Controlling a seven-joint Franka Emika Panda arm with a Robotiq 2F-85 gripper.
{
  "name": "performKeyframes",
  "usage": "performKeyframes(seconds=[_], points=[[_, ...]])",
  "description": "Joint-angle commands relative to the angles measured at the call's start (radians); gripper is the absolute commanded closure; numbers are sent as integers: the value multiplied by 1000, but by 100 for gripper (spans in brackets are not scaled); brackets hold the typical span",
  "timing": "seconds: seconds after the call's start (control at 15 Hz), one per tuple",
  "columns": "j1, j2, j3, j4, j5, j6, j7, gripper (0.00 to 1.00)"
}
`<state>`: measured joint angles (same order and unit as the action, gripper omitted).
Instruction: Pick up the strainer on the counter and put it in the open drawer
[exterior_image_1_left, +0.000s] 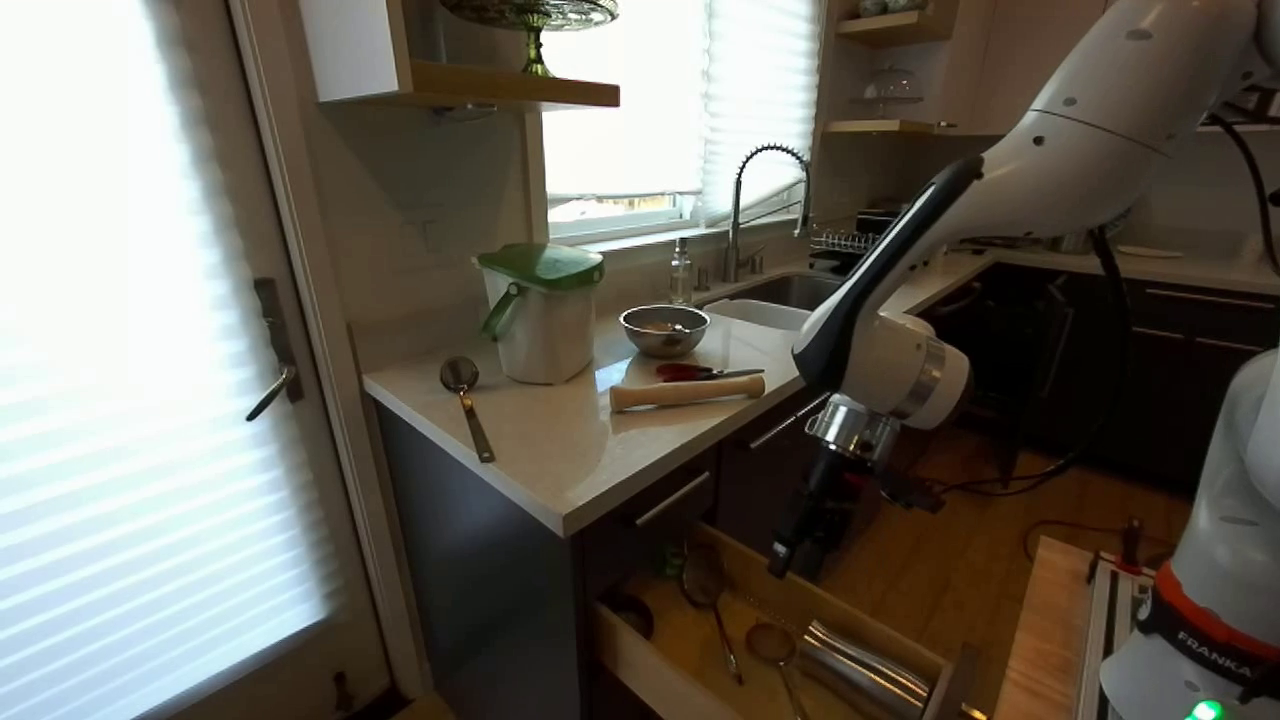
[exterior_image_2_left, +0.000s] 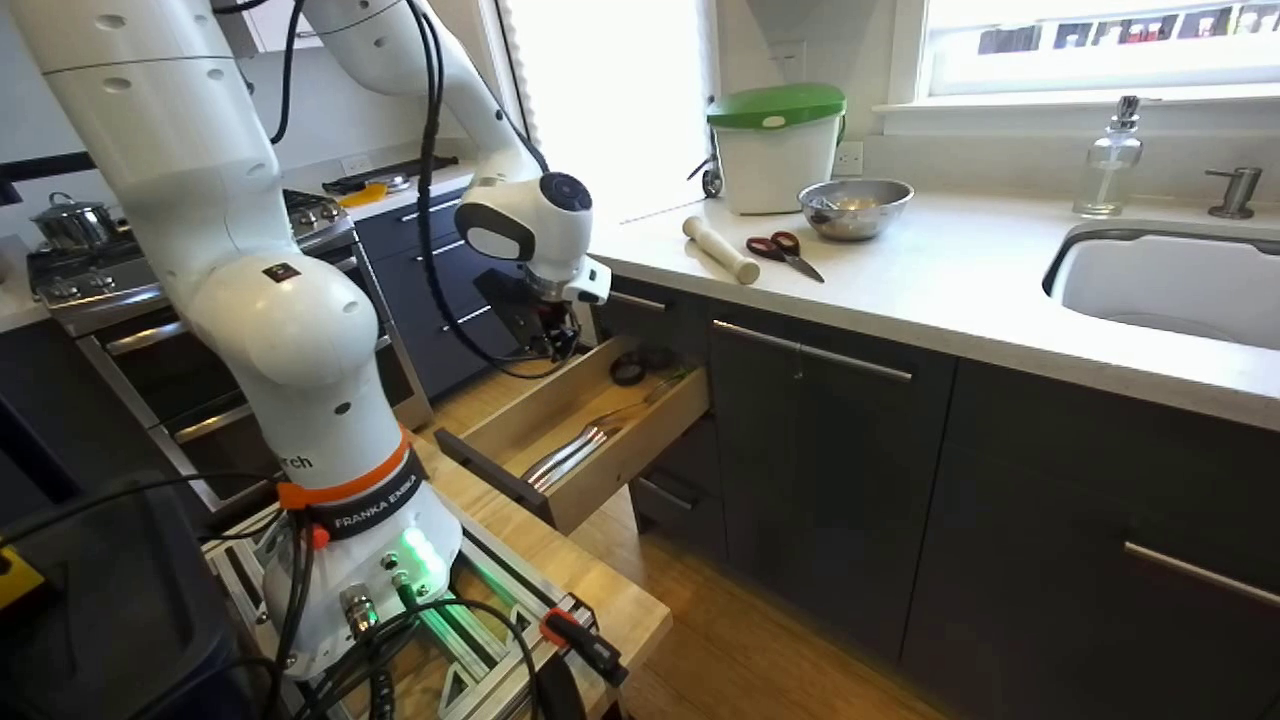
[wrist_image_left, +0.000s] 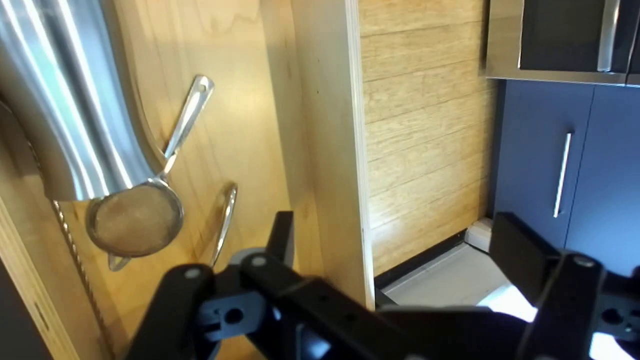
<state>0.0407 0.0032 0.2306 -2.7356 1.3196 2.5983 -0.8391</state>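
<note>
A long-handled metal strainer (exterior_image_1_left: 460, 376) lies on the counter (exterior_image_1_left: 560, 440) near its left end in an exterior view, beside the white bin. Its bowl looks dark, so mesh or solid cannot be told. The open drawer (exterior_image_1_left: 650, 682) shows in both exterior views (exterior_image_2_left: 630, 455), below the counter. In the wrist view the drawer's side wall (wrist_image_left: 332, 150) runs between my fingers. My gripper (exterior_image_1_left: 795, 562) is open and empty above that wall, apart from the counter strainer. It also shows in an exterior view (exterior_image_2_left: 560, 340) and the wrist view (wrist_image_left: 395, 225). The drawer holds a mesh strainer (wrist_image_left: 136, 220).
A shiny metal object (wrist_image_left: 70, 100) and other utensils lie in the drawer. On the counter are a white bin with green lid (exterior_image_1_left: 545, 330), a metal bowl (exterior_image_1_left: 664, 332), a wooden roller (exterior_image_1_left: 690, 392) and red-handled scissors (exterior_image_2_left: 785, 255). The counter edge overhangs the drawer.
</note>
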Motion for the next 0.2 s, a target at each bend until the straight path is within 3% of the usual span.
performKeyframes(seconds=[0.0,0.13], points=[[9,-7,0,0,7,9,-1,0],[16,-11,-2,0,10,11,-3,0]])
